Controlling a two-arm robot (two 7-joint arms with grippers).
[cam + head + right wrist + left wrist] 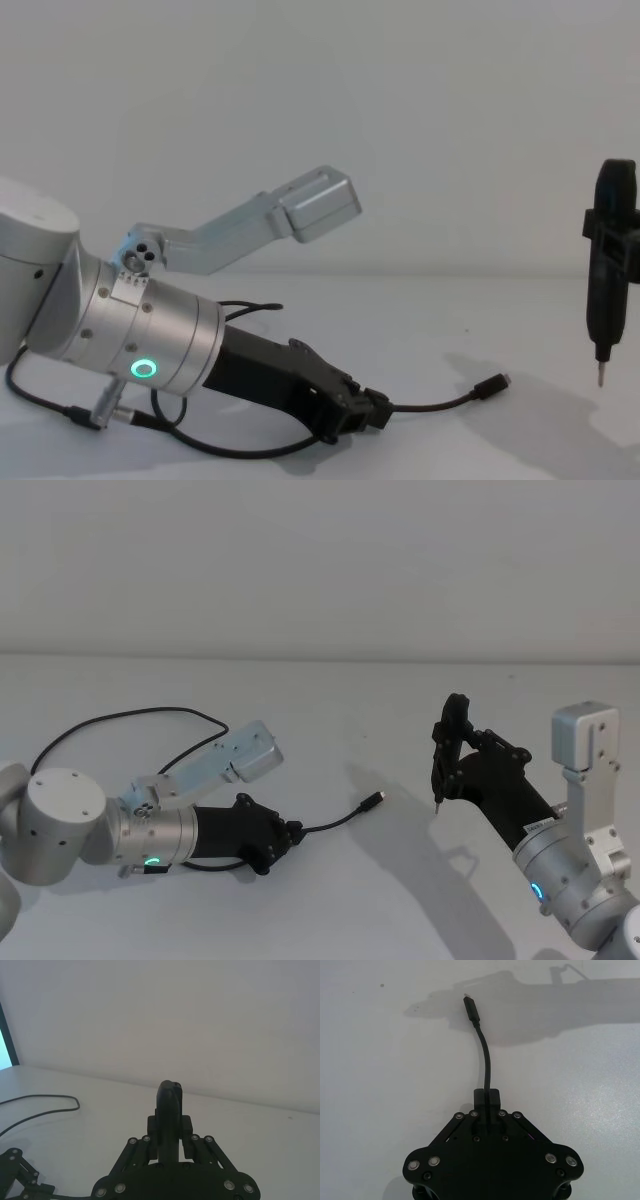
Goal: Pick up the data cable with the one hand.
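**Left end effector** [486,1096]: black and angular, on a silver wrist [150,330] with a green ring [145,369] that is glowing. It is reaching low over the white counter [330,910] on the robot's left side. Its fingers are pinching narrow on the data cable [485,1055], and the cord is passing straight between them.

**Data cable:** a thin black cord.
- The short front stretch is sticking out forward of the fingertips, sagging a little and then curving up to the plug [375,799].
- The plug is pointing away from the end effector toward the middle of the counter. Whether it is touching the surface cannot be told.
- The rest is trailing back under the left arm and looping wide across the counter behind it.

**Right end effector** [171,1126]: it is hanging raised on the robot's right side, well apart from the plug. It is clamping an upright black pen-like tool [608,270], whose pin tip [600,380] is pointing down above the counter.
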